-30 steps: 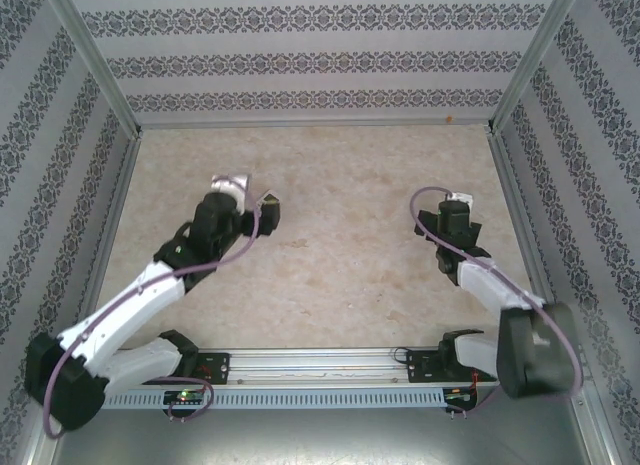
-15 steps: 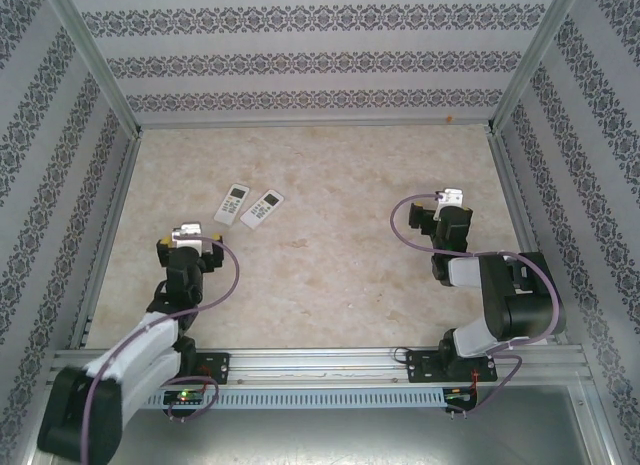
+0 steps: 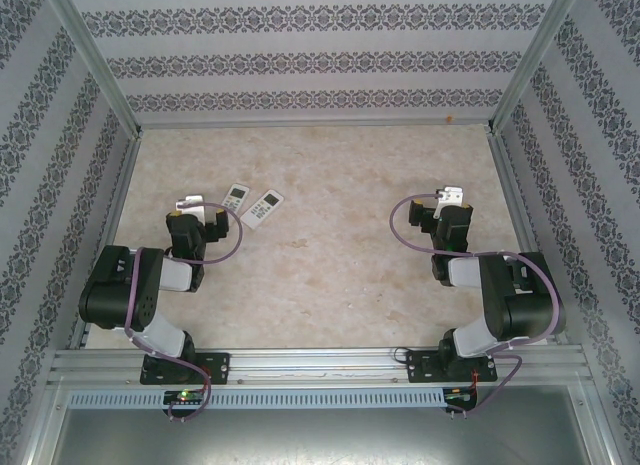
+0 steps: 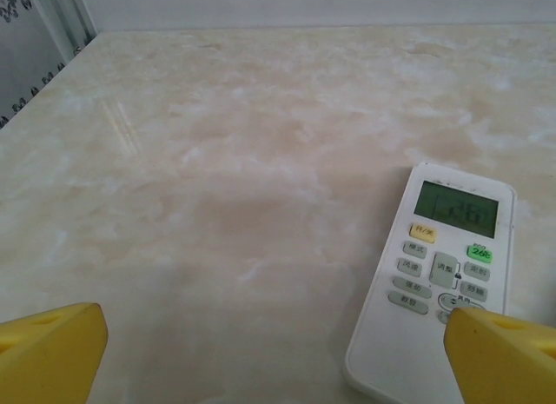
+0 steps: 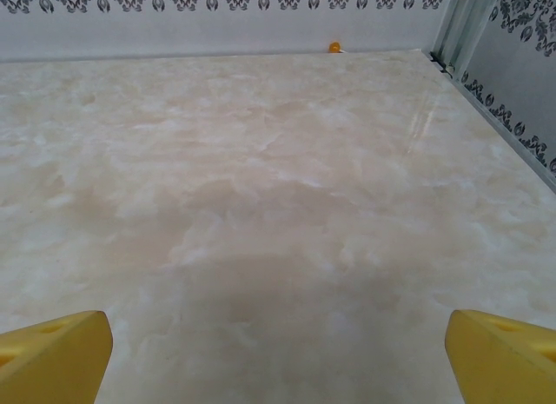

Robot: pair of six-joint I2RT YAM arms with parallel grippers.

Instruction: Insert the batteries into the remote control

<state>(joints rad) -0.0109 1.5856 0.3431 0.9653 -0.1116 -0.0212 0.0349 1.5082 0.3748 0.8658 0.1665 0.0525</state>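
**Marble-look surface, two white remotes, both pincers spread wide**

Cream stone pattern all across the surface [image 3: 340, 255], and up at ten o'clock from its middle lie two white remotes side by side, face up: the left remote [image 3: 235, 196] and the right remote [image 3: 263, 208], close together but apart. The left pincer [image 4: 276, 356] sits at nine o'clock, released and holding nothing. From its wrist view the left remote lies at four o'clock with its display [image 4: 458, 209] showing digits. One yellow pad [image 4: 499, 360] hangs over its near corner, but they do not touch. Over at three o'clock the right pincer [image 5: 278, 356] gapes just as wide above bare stone.

There is an orange speck [image 3: 450, 116] at one o'clock against the far wall. It is too small to say whether it is one of the batteries.

On handling, I'd judge the batteries stiff, light and slick, and ready to roll, so pinch one across its middle, never by the ends. The remote looks like a light, hard plastic shell that will skate on this glossy top, so brace it by its long edges.
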